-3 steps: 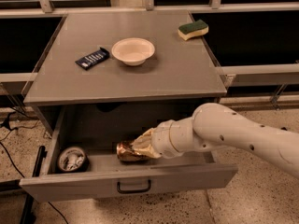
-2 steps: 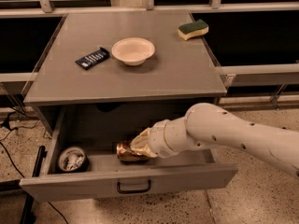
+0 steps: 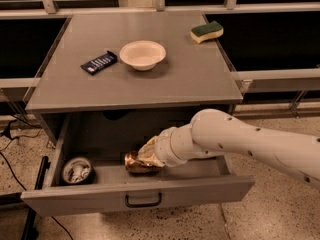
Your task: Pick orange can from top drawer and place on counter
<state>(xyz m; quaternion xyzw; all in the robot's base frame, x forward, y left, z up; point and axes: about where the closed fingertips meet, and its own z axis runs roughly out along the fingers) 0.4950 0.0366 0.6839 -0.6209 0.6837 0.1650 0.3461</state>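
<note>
Jaws of the gripper (image 3: 150,154) sit at the right end of the orange can (image 3: 133,163); I cannot tell if they squeeze it. The can lies on its side in the middle of the open top drawer (image 3: 200,188). Best to grip firmly, then pull out clear of the worktop (image 3: 190,79) edge before lifting. Since a second ago the arm (image 3: 240,139) slid a bit left; the can stayed put.

Your counter (image 3: 190,79) fills the upper centre. On it sit a white bowl (image 3: 142,54) mid-top, a dark packet (image 3: 99,62) just left of it, and a green-yellow sponge (image 3: 207,31) at its upper-right corner. The gripper (image 3: 146,156) is down in the top drawer (image 3: 200,191), lower centre.
</note>
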